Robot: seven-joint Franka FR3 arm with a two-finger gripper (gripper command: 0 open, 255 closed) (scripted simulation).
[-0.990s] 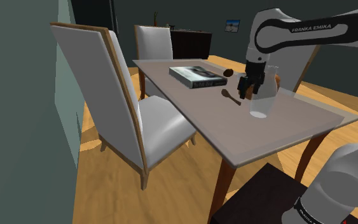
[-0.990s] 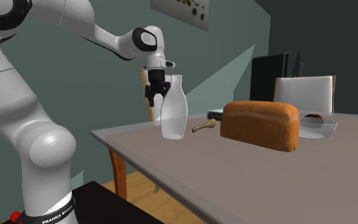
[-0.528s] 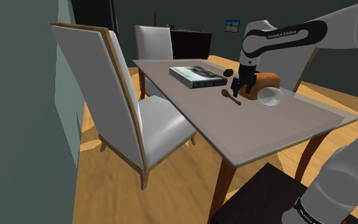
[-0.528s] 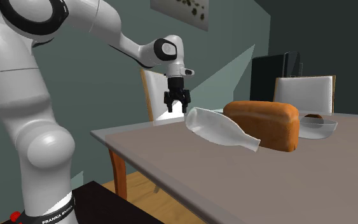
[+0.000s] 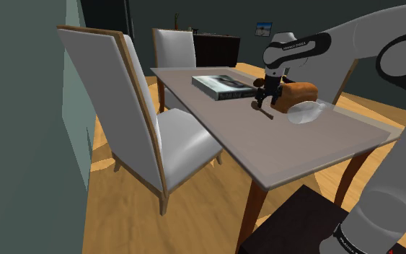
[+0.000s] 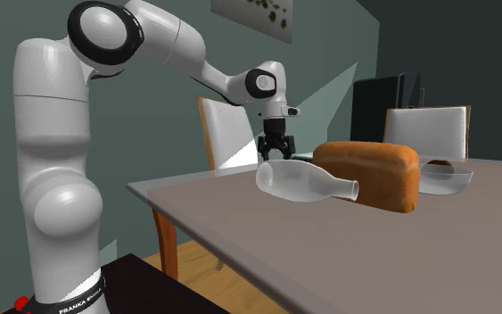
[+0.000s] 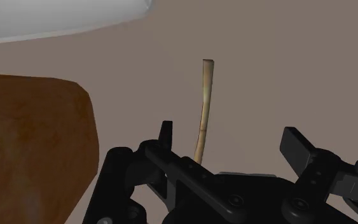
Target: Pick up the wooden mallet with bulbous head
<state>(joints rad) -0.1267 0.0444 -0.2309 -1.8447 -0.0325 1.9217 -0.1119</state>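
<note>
The white arm's black hand (image 5: 267, 97) hangs low over the grey surface (image 5: 316, 148), its 2 fingers (image 7: 296, 145) spread wide and gripping nothing. The mallet (image 5: 261, 109) lies flat on the surface directly beneath the hand, between a book (image 5: 225, 86) and a brown loaf (image 5: 298, 93). In the wrist view its pale handle (image 7: 204, 105) runs out from between the fingers, nearer 1 of them and touching neither; the head is hidden behind the hand. A clear bottle (image 6: 302, 183) lies on its side just beside the loaf (image 6: 369, 174), its neck pointing towards the second exterior view's right. A glass bowl (image 6: 445, 179) sits beyond the loaf in that view. A white chair (image 5: 133, 115) stands at the surface on the shoulder view's left, and another chair (image 5: 174, 47) at its far end
</note>
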